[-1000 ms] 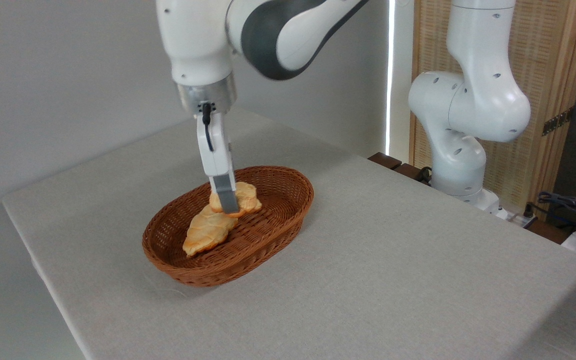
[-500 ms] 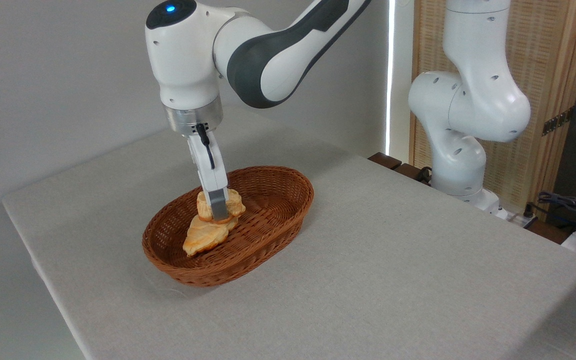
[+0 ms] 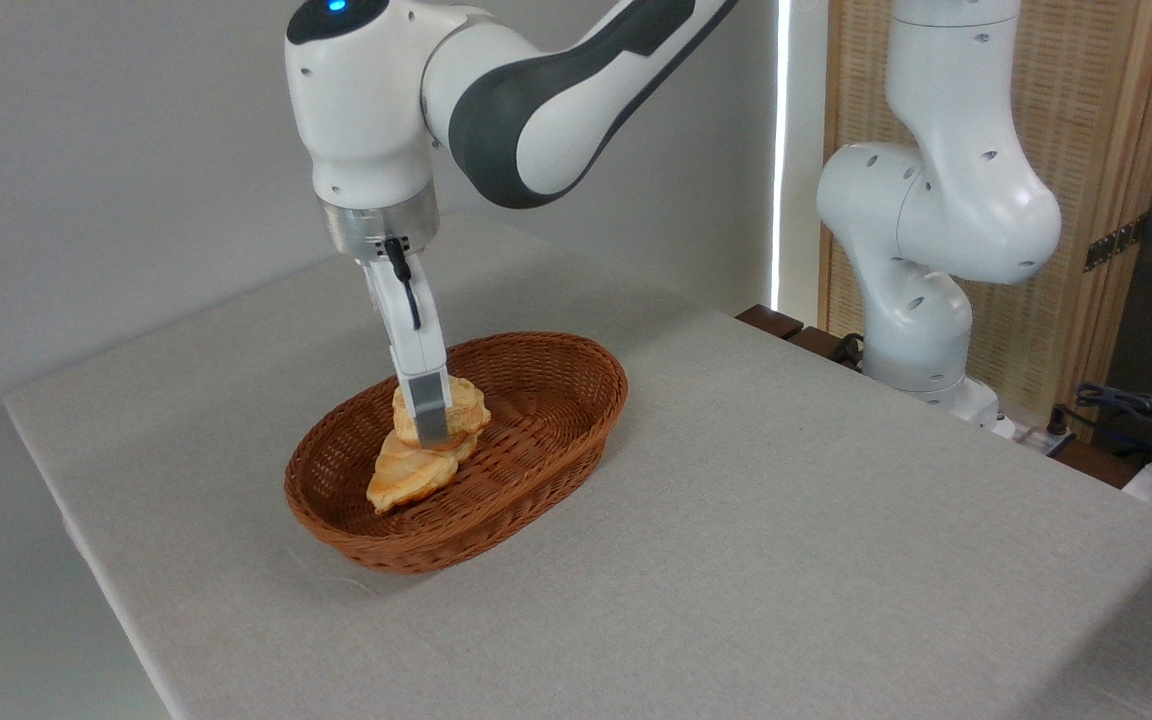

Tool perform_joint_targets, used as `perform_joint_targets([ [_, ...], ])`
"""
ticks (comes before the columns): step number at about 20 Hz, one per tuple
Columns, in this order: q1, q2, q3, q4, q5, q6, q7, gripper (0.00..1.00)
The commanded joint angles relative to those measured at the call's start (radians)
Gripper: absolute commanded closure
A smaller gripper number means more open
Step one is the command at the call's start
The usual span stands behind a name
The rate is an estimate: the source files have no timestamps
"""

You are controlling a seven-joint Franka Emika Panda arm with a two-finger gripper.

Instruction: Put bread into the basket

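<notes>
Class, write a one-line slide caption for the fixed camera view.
Gripper is at round bread over leaf-shaped bread inside the wicker basket.

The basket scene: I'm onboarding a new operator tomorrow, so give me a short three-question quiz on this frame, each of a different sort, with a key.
1. True or false: the leaf-shaped bread lies on the table outside the basket.
2. Multiple choice: the gripper is at A) the round bread, B) the basket's rim, C) the bare table.
3. Short answer: how does the round bread sit relative to the leaf-shaped bread?

Key:
1. False; it lies inside the basket.
2. A; a finger crosses the round bread's front, though the view does not settle whether the gripper is clamped or released.
3. Above it, at its far end, seemingly resting on it.
</notes>
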Motion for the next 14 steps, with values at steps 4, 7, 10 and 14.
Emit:
perform_joint_targets([
  [4,0.011,0.0,0.08,0.117,0.014,-0.017,-0.021,0.0],
  [7,0.013,-0.002,0.111,0.163,0.029,-0.06,-0.036,0.0],
  [10,0.013,0.004,0.132,0.212,0.114,-0.123,-0.12,0.0],
  [14,0.013,-0.005,0.198,0.217,0.194,-0.15,-0.206,0.0],
])
